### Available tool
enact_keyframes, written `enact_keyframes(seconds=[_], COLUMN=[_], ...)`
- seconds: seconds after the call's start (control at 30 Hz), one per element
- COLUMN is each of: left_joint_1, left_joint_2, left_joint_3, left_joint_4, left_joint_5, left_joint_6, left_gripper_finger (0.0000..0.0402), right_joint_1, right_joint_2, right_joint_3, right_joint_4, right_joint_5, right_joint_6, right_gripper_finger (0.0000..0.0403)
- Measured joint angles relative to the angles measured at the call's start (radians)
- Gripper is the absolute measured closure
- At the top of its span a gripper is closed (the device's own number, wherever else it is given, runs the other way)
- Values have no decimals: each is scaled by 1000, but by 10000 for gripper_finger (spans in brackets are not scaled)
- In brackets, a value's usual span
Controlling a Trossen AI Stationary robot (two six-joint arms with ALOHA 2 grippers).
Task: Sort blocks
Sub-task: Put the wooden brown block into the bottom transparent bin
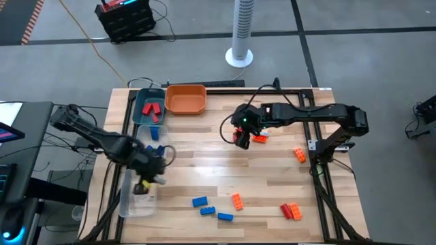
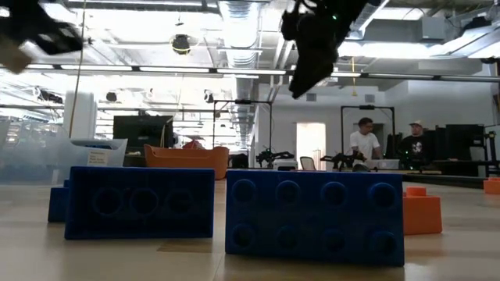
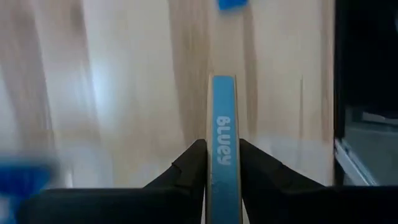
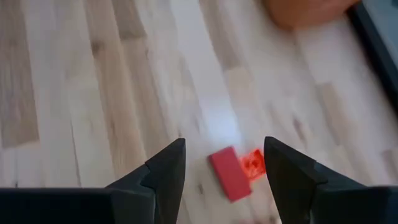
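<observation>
1. Right wrist view shows the right gripper (image 4: 224, 168) with its jaws wide apart and empty, hanging above a red block (image 4: 230, 174) that lies touching an orange block (image 4: 254, 163) on the wooden table (image 4: 93, 93).
2. Seen from above, that pair sits mid-table on the right arm's side, below the orange tray (image 1: 185, 99) and the teal tray (image 1: 146, 109), which already has red blocks in it.
3. The left gripper (image 3: 222, 163) is clamped on a thin blue block edge-on, lettered "BLUEY" (image 3: 222, 124); from above it sits over the clear tray (image 1: 136, 197) at the table's left edge.
4. Other blocks lie along the near edge: three blue blocks (image 1: 208, 209), a lone orange block (image 1: 237, 201), and a red-and-orange pair (image 1: 291, 211); another orange one (image 1: 300, 155) sits farther right.
5. To grasp well, I judge the right gripper should centre on the red block alone, align its fingers across the block's narrow sides, and descend straight, so the touching orange neighbour is not dragged along.
</observation>
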Motion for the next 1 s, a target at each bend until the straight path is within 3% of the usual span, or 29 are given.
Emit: enact_keyframes(seconds=[0.17,0.4,0.53,0.8,1.0], left_joint_1=[-139,-262,-262,-251,-252], left_joint_2=[-83,-112,-112,-113,-113], left_joint_3=[-60,-225,-247,-242,-232], left_joint_4=[-102,-84,-79,0,150], left_joint_5=[-55,7,19,25,103], left_joint_6=[-297,-600,-637,-599,-583], left_gripper_finger=[333,318,295,273,272], right_joint_1=[16,71,166,483,665], right_joint_2=[1,0,-6,44,173], right_joint_3=[-74,-109,-109,-108,-107], right_joint_4=[-17,-50,-18,345,497], right_joint_5=[0,-1,-4,2,150], right_joint_6=[39,104,170,190,275], right_gripper_finger=[189,189,189,189,189])
